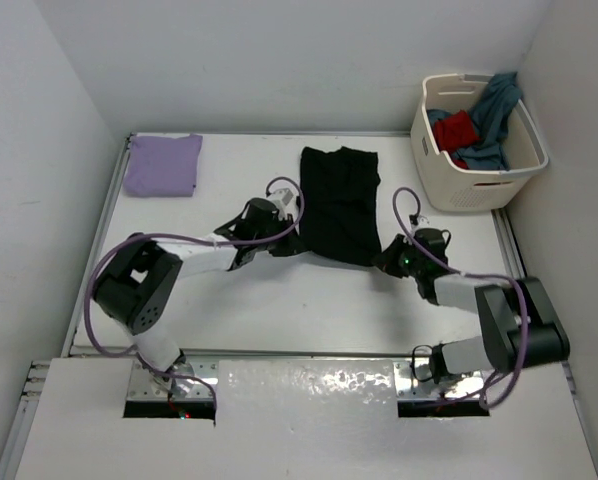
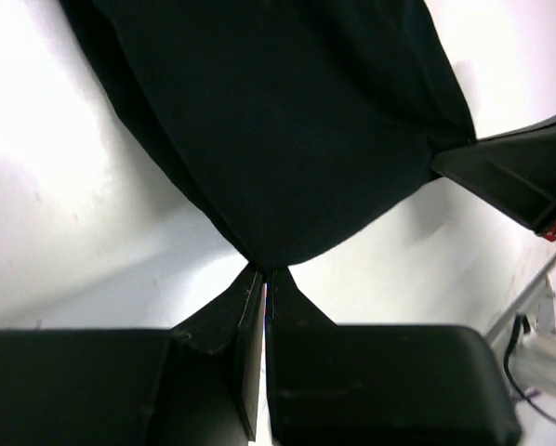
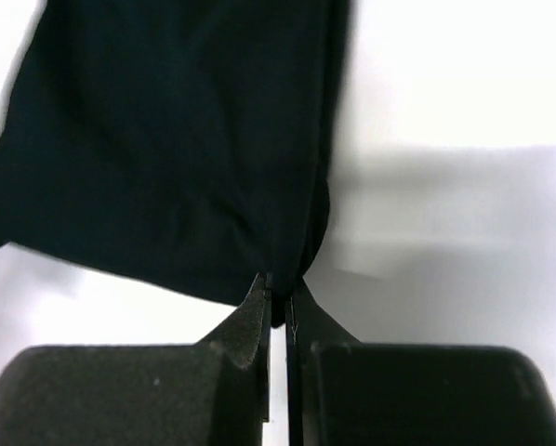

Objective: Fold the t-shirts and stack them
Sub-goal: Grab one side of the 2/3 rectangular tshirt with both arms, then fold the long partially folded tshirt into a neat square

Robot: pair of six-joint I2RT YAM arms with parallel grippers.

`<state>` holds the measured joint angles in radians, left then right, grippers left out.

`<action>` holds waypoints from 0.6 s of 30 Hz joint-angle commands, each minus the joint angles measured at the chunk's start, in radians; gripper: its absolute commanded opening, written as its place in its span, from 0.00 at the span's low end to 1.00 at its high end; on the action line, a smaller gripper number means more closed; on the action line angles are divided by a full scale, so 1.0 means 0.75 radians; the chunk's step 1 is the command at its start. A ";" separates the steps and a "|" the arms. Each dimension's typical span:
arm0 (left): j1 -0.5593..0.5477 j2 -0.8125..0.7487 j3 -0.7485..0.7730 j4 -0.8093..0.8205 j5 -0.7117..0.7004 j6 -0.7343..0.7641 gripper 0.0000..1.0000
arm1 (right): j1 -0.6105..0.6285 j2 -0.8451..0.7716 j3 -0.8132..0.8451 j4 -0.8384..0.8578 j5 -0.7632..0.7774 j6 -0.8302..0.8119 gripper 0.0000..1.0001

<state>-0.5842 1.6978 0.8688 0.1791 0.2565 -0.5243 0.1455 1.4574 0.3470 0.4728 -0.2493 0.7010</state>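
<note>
A black t-shirt [image 1: 341, 203] lies folded lengthwise in the middle of the table. My left gripper [image 1: 297, 243] is shut on its near left corner; in the left wrist view the black cloth [image 2: 287, 121] runs into the closed fingertips of that gripper [image 2: 265, 271]. My right gripper [image 1: 387, 258] is shut on the near right corner, with the black cloth [image 3: 166, 149] pinched at this gripper's tips [image 3: 280, 290]. A folded lavender t-shirt [image 1: 163, 165] rests at the table's far left. A red t-shirt [image 1: 456, 130] and a teal t-shirt [image 1: 491, 120] lie in the basket.
The cream laundry basket [image 1: 469, 185] stands at the far right of the table, near the wall. The table's raised edge [image 1: 107, 215] runs along the left. The right arm's black gripper body [image 2: 520, 177] shows at the right of the left wrist view.
</note>
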 commanded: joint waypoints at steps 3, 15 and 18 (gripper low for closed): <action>-0.059 -0.265 -0.182 -0.006 0.041 -0.035 0.00 | 0.000 -0.425 -0.127 -0.245 -0.064 -0.077 0.00; -0.233 -0.858 -0.269 -0.310 -0.050 -0.113 0.00 | 0.019 -1.188 0.059 -1.142 -0.128 -0.102 0.00; -0.233 -0.901 -0.222 -0.378 -0.078 -0.103 0.00 | 0.019 -1.172 0.124 -1.191 -0.132 -0.104 0.00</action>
<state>-0.7578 1.0557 0.6514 -0.0479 0.2314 -0.5976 0.1608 0.5762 0.3714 -0.3229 -0.3531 0.6392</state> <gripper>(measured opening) 0.007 0.011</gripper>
